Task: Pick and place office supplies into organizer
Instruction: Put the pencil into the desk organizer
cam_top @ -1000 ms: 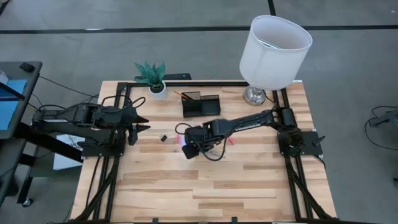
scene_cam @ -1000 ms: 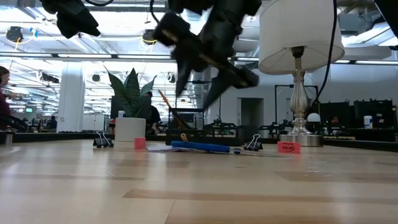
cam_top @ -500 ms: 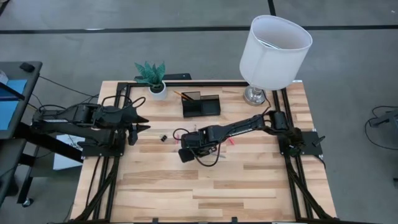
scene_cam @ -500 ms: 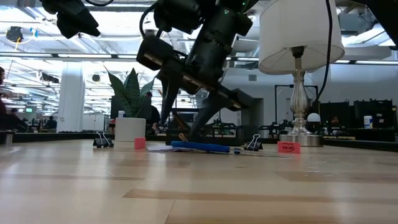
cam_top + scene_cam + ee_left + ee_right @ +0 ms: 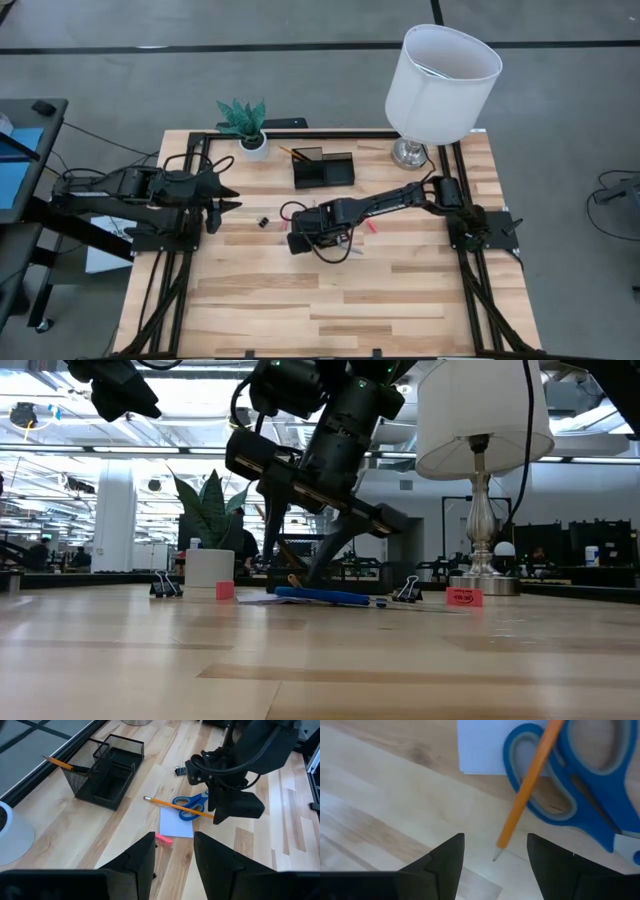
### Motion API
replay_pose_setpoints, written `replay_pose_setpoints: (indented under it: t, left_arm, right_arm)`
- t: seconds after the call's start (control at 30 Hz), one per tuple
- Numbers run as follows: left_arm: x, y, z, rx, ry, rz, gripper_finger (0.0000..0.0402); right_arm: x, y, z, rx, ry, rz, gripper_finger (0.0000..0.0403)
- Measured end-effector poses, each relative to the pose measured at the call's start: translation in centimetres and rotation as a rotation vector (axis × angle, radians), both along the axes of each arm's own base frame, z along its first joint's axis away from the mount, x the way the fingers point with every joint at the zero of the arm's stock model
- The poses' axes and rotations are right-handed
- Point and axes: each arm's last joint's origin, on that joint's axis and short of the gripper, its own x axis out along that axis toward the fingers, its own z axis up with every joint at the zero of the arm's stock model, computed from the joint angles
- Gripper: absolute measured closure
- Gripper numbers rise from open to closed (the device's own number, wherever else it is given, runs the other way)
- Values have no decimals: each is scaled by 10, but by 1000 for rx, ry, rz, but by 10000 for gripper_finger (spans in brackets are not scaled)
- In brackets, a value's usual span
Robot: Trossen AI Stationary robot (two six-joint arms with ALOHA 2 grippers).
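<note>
A: Where is the right gripper (image 5: 495, 851)?
B: Low over the middle of the counter (image 5: 340, 300), fingers spread apart and holding nothing. The sharpened tip of a wooden pencil (image 5: 527, 792) lies between its two fingers, on the wood.

A: And what sits around that pencil?
B: It lies across the blue-handled scissors (image 5: 580, 780), and both overlap the pale note pad (image 5: 485, 747). From the left wrist view the same cluster shows — pad (image 5: 177, 821), scissors (image 5: 191, 803) and pencil (image 5: 175, 805) — with the right arm's gripper standing over its far end.

A: The organizer?
B: The black mesh organizer (image 5: 323, 168) stands near the back edge of the counter, between the white plant pot (image 5: 254, 146) and the lamp (image 5: 440, 70). A second pencil (image 5: 59, 763) leans out of its taller compartment.

A: Anything else loose?
B: A small red bit (image 5: 163, 839) just beside the pad, a binder clip (image 5: 180, 770) beyond the scissors, and another clip (image 5: 262, 221) toward the left arm.

A: The left gripper (image 5: 173, 851)?
B: It hangs over the left side of the counter, well apart from the supplies — fingers parted with nothing between them.
</note>
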Motion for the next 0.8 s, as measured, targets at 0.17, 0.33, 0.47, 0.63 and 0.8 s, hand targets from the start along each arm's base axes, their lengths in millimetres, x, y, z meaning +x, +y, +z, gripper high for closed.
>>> replay_pose_setpoints:
  t: [0.17,0.33,0.47,0.63,0.8]
  left_arm:
    - [0,0,0,0,0,0,276]
    - [0,0,0,0,0,0,276]
    - [0,0,0,0,0,0,276]
    - [0,0,0,0,0,0,276]
    - [0,0,0,0,0,0,276]
  right_arm:
    - [-1,1,0,7,17,-11,202]
    - [-1,2,0,6,16,-10,215]
    - [-1,4,0,13,13,-3,219]
    - [-2,7,0,13,14,3,214]
    - [4,8,-11,35,3,3,213]
